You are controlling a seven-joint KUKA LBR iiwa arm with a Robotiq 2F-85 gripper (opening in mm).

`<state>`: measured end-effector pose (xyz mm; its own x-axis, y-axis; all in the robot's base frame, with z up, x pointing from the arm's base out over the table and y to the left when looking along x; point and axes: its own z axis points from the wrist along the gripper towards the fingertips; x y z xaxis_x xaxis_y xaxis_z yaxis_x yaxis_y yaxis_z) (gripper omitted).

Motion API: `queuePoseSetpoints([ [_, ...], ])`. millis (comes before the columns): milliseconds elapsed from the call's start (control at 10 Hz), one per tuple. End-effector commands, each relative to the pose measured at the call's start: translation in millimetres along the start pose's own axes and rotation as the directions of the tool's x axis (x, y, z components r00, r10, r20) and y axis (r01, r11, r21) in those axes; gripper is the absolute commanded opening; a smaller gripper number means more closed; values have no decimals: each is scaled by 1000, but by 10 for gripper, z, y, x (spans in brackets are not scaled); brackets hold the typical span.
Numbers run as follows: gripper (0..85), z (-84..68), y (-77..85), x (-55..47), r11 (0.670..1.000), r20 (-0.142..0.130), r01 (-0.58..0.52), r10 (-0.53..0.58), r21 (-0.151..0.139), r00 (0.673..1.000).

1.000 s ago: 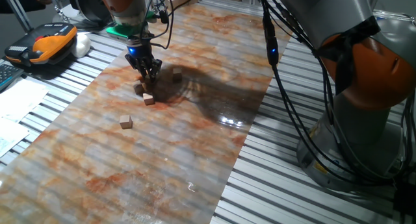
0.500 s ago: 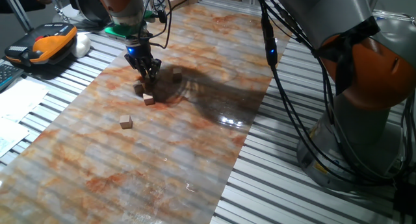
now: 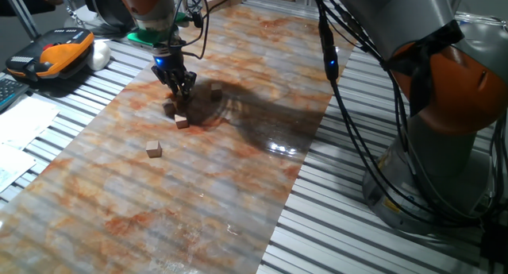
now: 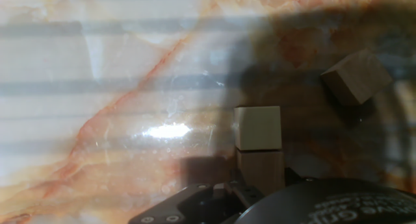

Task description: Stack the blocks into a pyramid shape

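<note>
Small light-brown wooden blocks lie on the marbled board (image 3: 214,194). Two of them (image 3: 169,108) (image 3: 182,122) sit close together right under my gripper (image 3: 181,93), whose fingers stand partly closed, just above them, most likely with a block held. Another block (image 3: 216,89) lies to the right in the arm's shadow, and one block (image 3: 154,149) lies alone nearer the front. In the hand view a pale block (image 4: 258,126) touches a darker one (image 4: 261,172) below it, and a tilted block (image 4: 354,76) lies at the upper right. My fingers show at the bottom there.
An orange and black device (image 3: 59,52) and a white object (image 3: 99,55) lie at the back left on the slatted table, with papers (image 3: 20,127) along the left edge. The arm's base (image 3: 444,115) and hanging cables (image 3: 341,99) fill the right side.
The gripper has stayed still over the two close blocks. The blocks have not moved.
</note>
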<state>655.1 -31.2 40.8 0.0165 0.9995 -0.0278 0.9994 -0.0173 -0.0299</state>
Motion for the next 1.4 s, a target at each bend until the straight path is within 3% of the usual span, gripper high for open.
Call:
queuePoseSetpoints([
  [0,170,1,0,-2,1000,0,0,0,0,1000],
  [700,170,18,7,-9,1000,-7,8,-8,-9,1000],
  [800,340,15,9,-15,1000,-15,8,-8,-17,1000],
  [1300,340,19,11,-19,1000,-12,8,-8,-14,1000],
])
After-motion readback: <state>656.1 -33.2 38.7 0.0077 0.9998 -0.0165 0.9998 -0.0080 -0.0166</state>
